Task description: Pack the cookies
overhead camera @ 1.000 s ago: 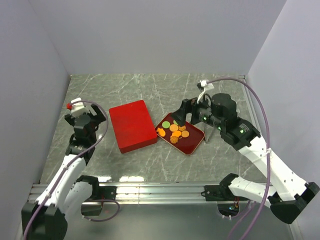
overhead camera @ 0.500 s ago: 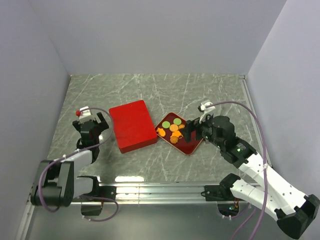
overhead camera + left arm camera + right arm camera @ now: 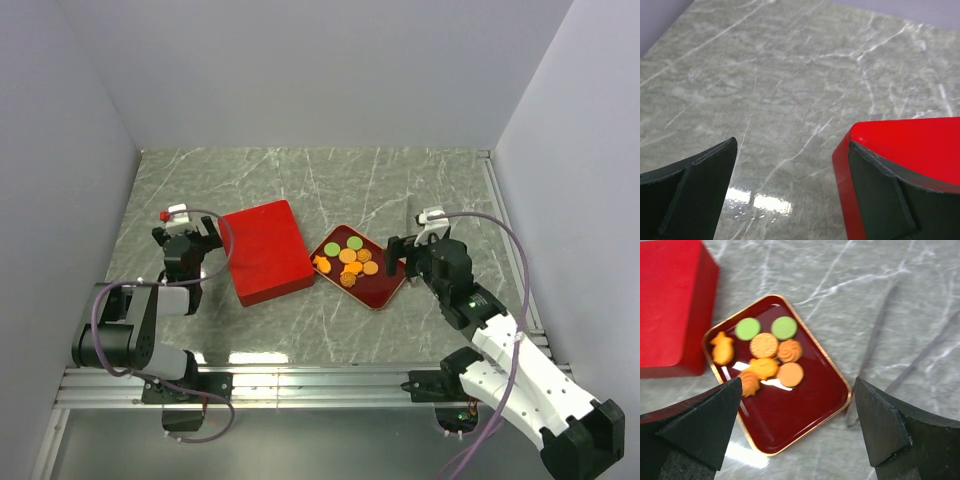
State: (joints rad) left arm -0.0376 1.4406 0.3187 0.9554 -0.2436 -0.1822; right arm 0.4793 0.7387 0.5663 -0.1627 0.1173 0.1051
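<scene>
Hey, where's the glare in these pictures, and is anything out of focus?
Left wrist: white glare on the table, low in frame. Right wrist: highlights on the glossy tray among the cookies, slightly soft. Top external: reflections along the table's near edge.

Lab enclosure: blank walls, marbled table.

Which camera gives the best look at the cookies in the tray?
The right wrist view: the cookies lie close up, shapes and colours distinct. The top external view shows them small; the left wrist view shows none.
</scene>
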